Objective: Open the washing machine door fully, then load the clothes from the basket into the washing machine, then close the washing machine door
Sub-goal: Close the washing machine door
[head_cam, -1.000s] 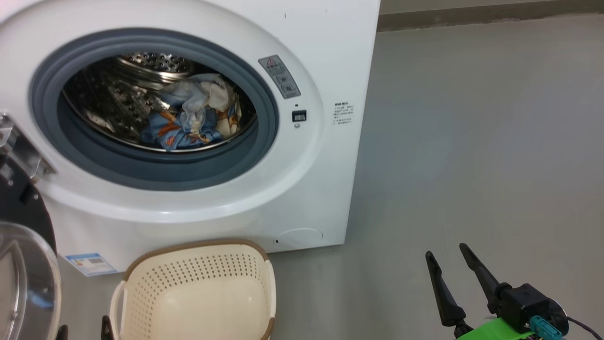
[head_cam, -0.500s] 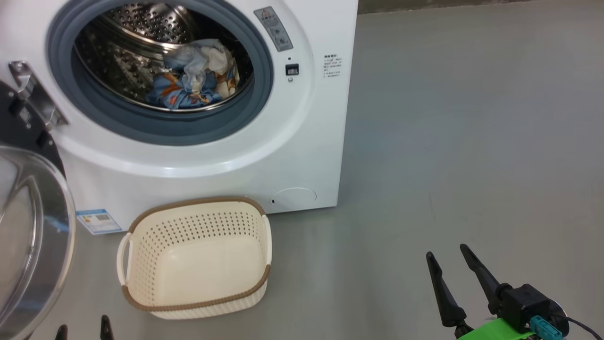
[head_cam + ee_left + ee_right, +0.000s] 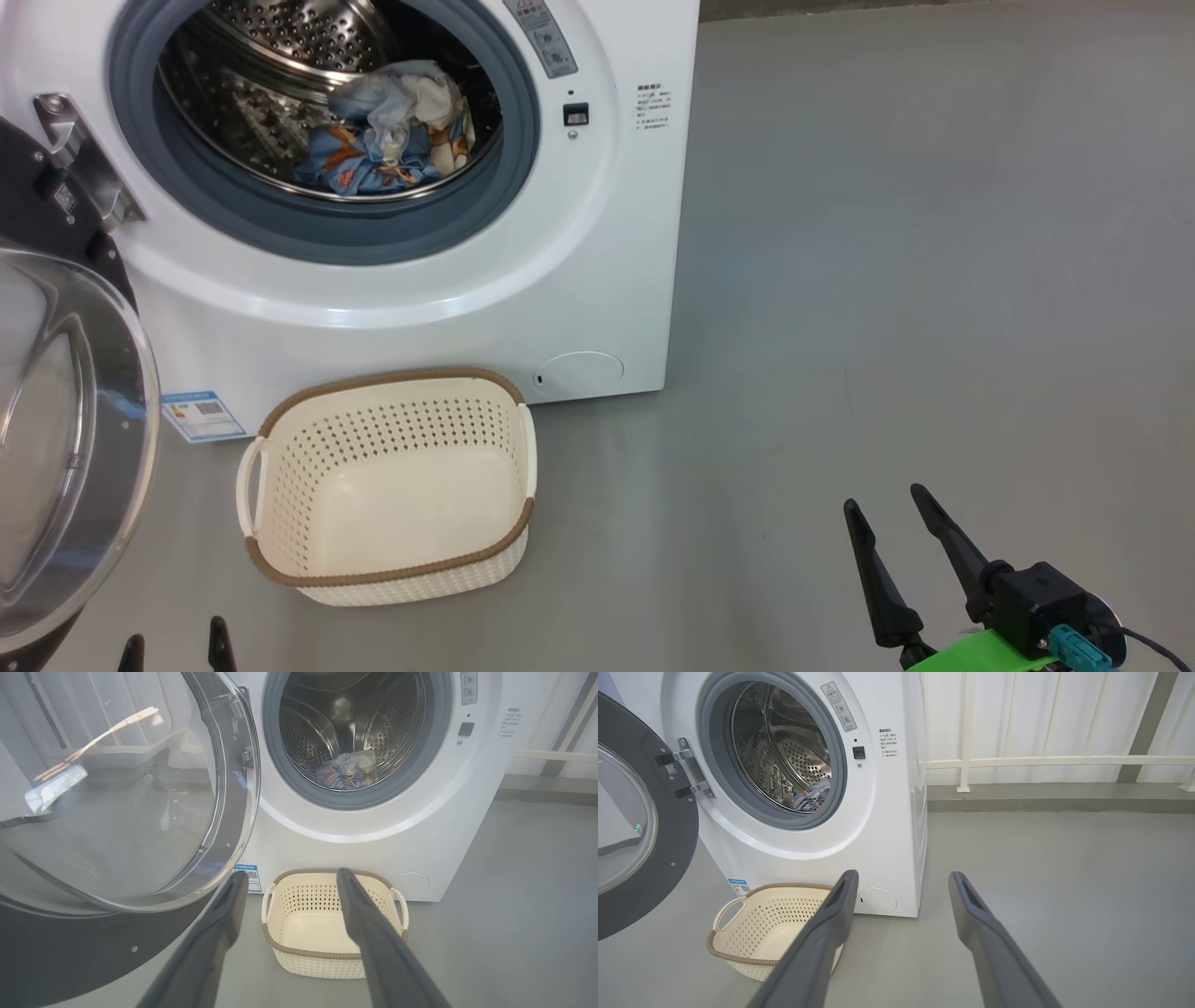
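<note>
Head view: dipping lower than a second ago, now taking in whole basket [image 3: 392, 377], sitting empty before washing machine [image 3: 597, 280]; showing clothes [image 3: 383, 140] lying in drum [image 3: 308, 33], leaving only door [image 3: 56, 420] closing; cutting off door edge and left gripper [image 3: 175, 631].
Left wrist view: spreading fingers [image 3: 219, 933] wide, holding nothing.
Right wrist view: showing right gripper [image 3: 903, 873] gaping equally, gripping nothing.

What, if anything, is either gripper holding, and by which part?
Nothing. The left gripper and right gripper are open and empty; the clothes lie in the drum.
</note>
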Tool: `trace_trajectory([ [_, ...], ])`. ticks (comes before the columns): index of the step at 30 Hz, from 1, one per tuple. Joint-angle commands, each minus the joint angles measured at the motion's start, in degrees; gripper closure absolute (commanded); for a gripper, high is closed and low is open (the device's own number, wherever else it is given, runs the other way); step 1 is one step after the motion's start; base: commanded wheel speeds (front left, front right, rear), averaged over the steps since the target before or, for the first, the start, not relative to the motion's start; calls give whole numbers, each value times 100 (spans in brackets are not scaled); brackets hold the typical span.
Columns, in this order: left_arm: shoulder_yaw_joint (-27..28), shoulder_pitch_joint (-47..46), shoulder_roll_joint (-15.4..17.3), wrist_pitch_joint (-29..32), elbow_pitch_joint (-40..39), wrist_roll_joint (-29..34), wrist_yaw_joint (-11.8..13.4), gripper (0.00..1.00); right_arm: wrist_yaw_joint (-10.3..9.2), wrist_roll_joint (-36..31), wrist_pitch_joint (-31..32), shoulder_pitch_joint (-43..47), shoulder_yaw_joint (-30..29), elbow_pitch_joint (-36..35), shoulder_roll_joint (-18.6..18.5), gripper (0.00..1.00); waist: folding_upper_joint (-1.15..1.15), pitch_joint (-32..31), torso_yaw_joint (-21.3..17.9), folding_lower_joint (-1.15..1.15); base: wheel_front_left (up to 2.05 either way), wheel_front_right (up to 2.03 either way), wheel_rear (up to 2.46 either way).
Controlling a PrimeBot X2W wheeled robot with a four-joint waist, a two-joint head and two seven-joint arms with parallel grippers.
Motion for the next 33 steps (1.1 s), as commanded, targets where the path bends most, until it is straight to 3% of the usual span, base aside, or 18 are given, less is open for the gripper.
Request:
trace_trajectory([
  [1,227,-305,22,-38,-121,76,-18,0,8,57,-69,-113,106,-117,-18,0,0,-5,-3,0,0,0,0],
  [10,246,-326,-49,-38,-188,96,-159,0,8,49,-69,-105,109,-124,-18,0,0,0,12,0,0,0,0],
  [33,366,-287,-155,-38,-274,179,-225,0,8,16,-69,-111,133,-118,-18,0,0,-43,22,0,0,0,0],
])
